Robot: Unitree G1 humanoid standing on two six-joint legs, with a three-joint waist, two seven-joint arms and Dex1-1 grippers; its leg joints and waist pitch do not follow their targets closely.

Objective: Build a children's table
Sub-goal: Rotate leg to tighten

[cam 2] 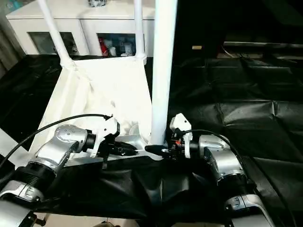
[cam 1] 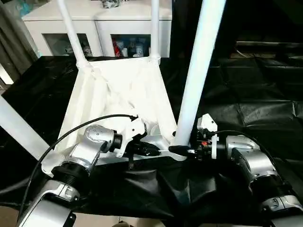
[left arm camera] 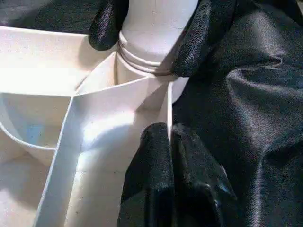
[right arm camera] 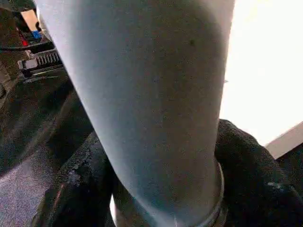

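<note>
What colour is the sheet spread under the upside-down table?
Black and slightly glossy. The sheet shows best in the right eye view, spread around the white tabletop.

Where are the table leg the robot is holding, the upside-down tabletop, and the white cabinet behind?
Near leg (cam 1: 196, 71): left eye view, middle of its shaft.
Tabletop (cam 1: 123, 90): left eye view, ribbed underside.
White cabinet (cam 2: 71, 21): right eye view, its front top edge.

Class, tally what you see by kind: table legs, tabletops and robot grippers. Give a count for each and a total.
Table legs: 4
Tabletop: 1
Grippers, left gripper and right gripper: 2
Total: 7
</note>
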